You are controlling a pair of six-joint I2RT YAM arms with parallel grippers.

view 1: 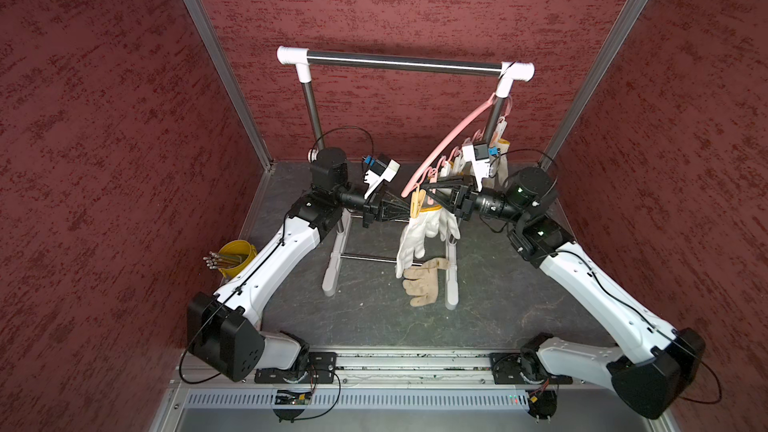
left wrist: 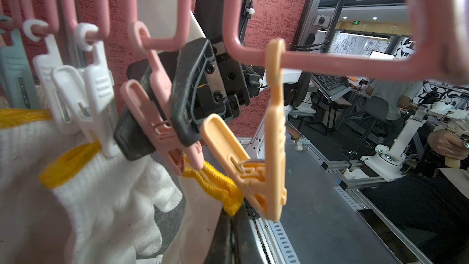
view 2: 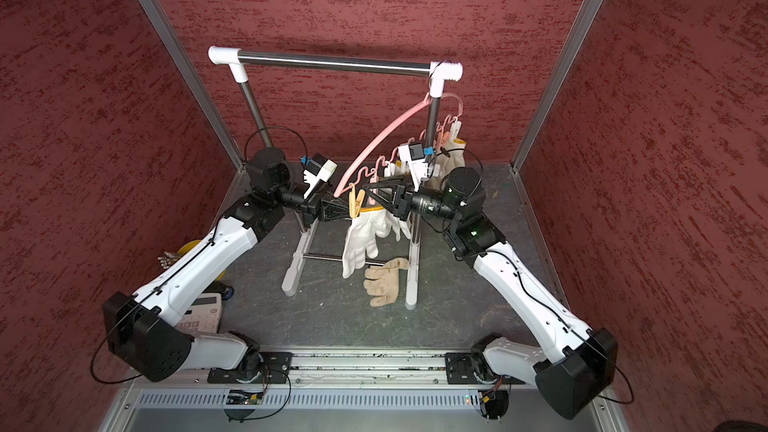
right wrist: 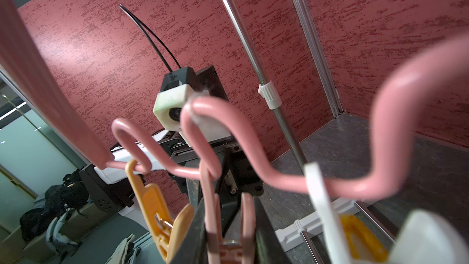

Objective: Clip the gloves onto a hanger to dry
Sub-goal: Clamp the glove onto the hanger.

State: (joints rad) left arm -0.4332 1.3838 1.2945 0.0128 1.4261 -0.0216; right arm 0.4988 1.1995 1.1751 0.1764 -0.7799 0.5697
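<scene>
Right claw (view 1: 428,192): pinching the handles of the pink clip (left wrist: 158,113), so the clip's jaws stand parted just past your pads.
Left claw (view 1: 405,214): pressed together on the yellow cuff (left wrist: 218,184) of the white glove (view 1: 413,238), which hangs below it.
Cuff position: between the two claws, just beneath the pink clip's parted tips. You cannot tell from these views whether it is already between them.
Hanger (left wrist: 330,63): runs above both claws, hooked on the garment rack (view 1: 399,61). It likely swings at a push.
Neighbours: the orange clip (left wrist: 275,123) dangles right beside the left claw. Beyond the right claw, the white clip (left wrist: 86,92) bites a clipped glove (left wrist: 88,199).
Step in hand: you appear to be feeding the cuff into the pink clip.
Doing it well: hold the right claw's squeeze full. Raise the left claw gently until the thick yellow hem sits deep past the tips. Steer clear of the orange clip. Ease the right claw off first, check the bite, then let go with the left.
Left over: the beige glove (view 1: 422,284) lies on the counter (view 1: 374,317), well below both claws.
</scene>
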